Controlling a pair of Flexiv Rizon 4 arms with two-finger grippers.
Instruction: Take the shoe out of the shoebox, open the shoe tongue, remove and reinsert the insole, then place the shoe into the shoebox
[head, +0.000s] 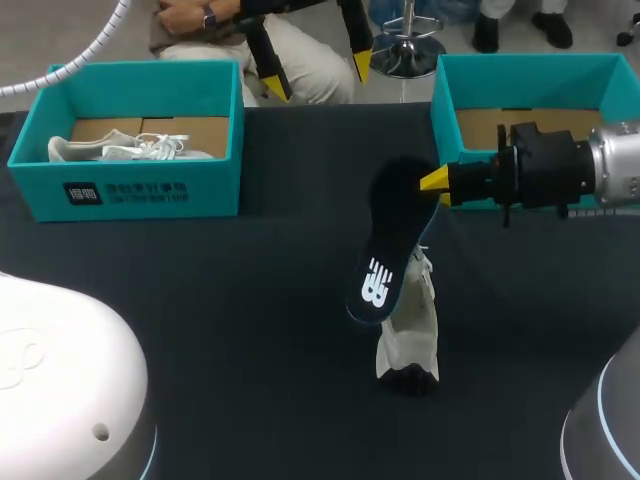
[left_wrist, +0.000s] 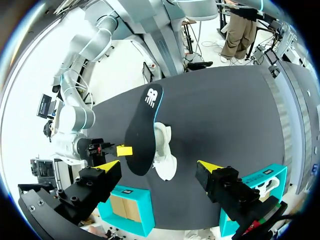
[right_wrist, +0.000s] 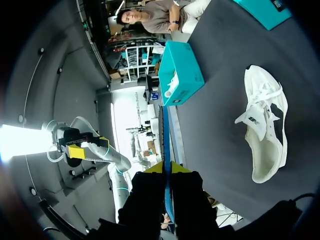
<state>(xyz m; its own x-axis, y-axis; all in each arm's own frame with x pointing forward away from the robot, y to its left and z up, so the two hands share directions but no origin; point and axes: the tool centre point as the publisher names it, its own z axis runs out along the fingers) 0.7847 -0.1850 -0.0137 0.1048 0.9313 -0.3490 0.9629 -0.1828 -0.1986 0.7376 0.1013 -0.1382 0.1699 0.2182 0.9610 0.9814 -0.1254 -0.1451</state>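
Our right claw (head: 437, 182) comes in from the right and is clamped on one end of the black insole (head: 390, 250), pinching it flat between both yellow tips. The insole slants above the dark bench (head: 200, 300), its logo end over the white shoe (head: 410, 335); we cannot tell whether they touch. The shoe lies near the middle of the bench, outside the right shoebox (head: 530, 65). Our left claw (head: 318, 76) hangs at the far side with its fingers spread wide. The left shoebox (head: 140, 190) at the far left holds another white shoe (head: 120, 150).
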